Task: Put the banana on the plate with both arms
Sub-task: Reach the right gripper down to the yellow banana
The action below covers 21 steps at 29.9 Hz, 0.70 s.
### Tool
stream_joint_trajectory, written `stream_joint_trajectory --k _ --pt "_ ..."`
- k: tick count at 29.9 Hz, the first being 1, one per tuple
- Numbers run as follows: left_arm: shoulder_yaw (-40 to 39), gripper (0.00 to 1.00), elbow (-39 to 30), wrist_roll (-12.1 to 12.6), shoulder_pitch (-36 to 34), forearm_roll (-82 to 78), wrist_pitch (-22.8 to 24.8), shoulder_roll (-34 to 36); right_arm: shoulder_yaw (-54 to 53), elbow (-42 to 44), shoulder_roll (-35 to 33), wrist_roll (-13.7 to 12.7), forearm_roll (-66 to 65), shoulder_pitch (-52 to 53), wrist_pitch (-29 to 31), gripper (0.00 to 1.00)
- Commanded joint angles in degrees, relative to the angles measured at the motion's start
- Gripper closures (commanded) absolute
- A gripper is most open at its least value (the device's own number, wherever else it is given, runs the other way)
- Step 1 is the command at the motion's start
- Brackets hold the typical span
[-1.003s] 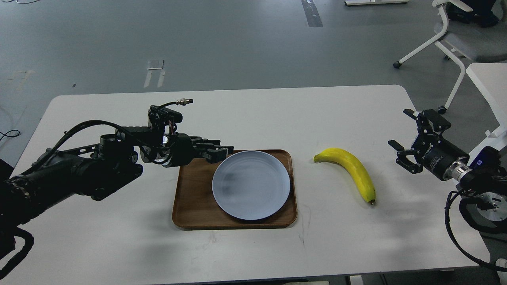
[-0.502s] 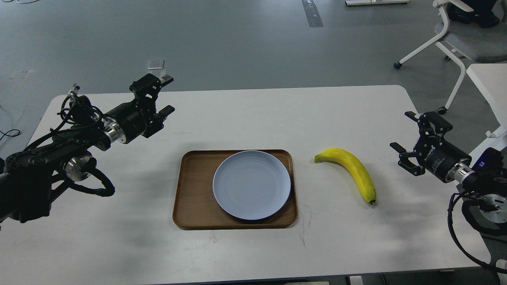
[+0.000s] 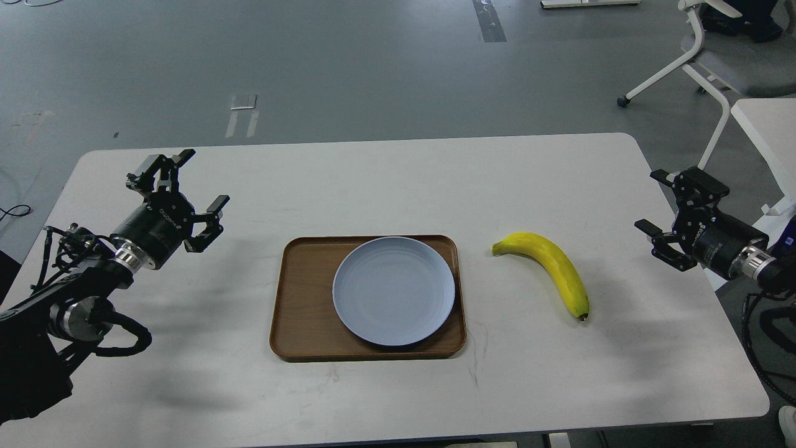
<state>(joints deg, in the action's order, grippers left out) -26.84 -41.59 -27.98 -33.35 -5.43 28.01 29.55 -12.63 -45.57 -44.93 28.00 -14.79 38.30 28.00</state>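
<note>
On the near half of the white rounded-corner tabletop (image 3: 398,398) lies a rectangular brown wooden tray (image 3: 298,311) with rounded corners, and on it rests the round pale blue-grey shallow plate (image 3: 393,290), pushed toward the tray's right side so that bare wood shows mostly at the left. The plate carries nothing.

Just to the right of the tray, apart from it and lying directly on the tabletop, is the curved bright yellow banana (image 3: 550,267). Its greenish stem end points left toward the tray, and its dark tip sits at the nearer, right end. Nothing touches the banana.

At the left, the black jointed left arm comes in from the left edge, with a silver wrist ring and looping black cables. Its left pincer (image 3: 180,180) hangs above the tabletop, well apart from the tray, its two black fingers spread wide and holding nothing.

At the right edge, the right arm reaches in over the end of the tabletop. Its right pincer (image 3: 664,205) is likewise spread wide, empty, and well clear of the banana, with the fingers pointing left and away.

Beyond the tabletop stretches a grey floor, with a white office chair (image 3: 715,56) on castors in the far right corner.
</note>
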Motion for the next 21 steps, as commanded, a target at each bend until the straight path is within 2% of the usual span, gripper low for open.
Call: stream_joint_trajectory --k 1,7,11,15,21 --pt "-0.06 0.01 0.02 -0.02 0.13 0.24 -0.01 0.34 0.24 -0.22 -1.38 0.00 -16.00 5.19 0.00 0.00" --pt "-0.14 0.01 0.02 -0.02 0.04 0.24 -0.01 0.51 4.35 -2.68 -1.47 0.00 -38.79 15.38 0.00 0.00" --pt "-0.14 0.01 -0.16 -0.02 0.04 0.24 -0.01 0.16 12.35 -2.86 -0.77 0.00 -44.96 22.15 0.00 0.00" --pt "-0.14 0.01 -0.42 -0.02 -0.05 -0.37 -0.01 -0.10 24.03 -2.86 4.75 0.00 -53.04 29.54 0.00 0.00" --pt "-0.23 0.01 -0.77 -0.02 -0.05 -0.11 -0.01 0.51 33.27 -0.32 11.87 0.00 -58.77 31.40 0.00 0.00"
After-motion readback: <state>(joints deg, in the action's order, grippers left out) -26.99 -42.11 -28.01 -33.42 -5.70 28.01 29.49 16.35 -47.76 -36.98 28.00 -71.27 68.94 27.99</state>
